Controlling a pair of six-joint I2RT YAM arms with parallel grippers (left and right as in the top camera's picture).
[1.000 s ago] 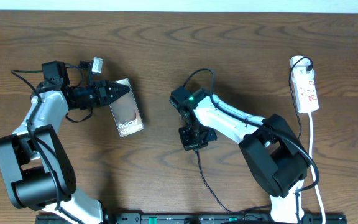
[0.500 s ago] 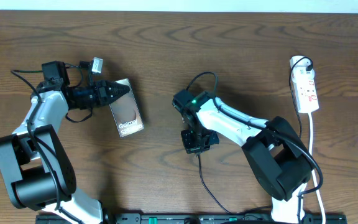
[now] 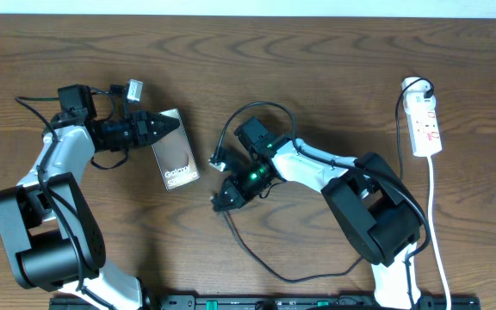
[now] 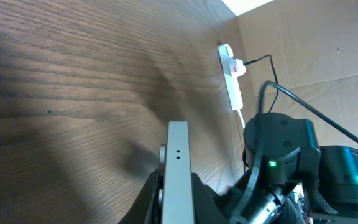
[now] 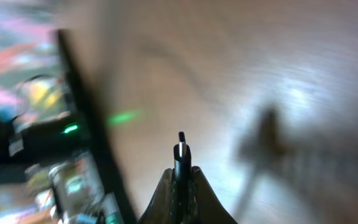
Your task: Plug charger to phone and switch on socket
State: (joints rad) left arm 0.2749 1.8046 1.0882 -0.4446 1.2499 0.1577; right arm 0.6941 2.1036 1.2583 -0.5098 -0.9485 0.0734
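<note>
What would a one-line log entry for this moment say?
left jaws: shut on phone | right jaws: shut on charger plug | charger plug: apart from phone | socket: untouched

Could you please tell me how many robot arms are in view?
2. The left arm is at the left of the table, fingers shut on the phone; the right arm is mid-table, fingers shut on the charger. None seems hidden.

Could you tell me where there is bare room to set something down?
Bare wooden table lies between the right arm and white power strip, and beyond the glossy dark phone. Crowded: between phone and right gripper, around the thin black charger cable.
</note>
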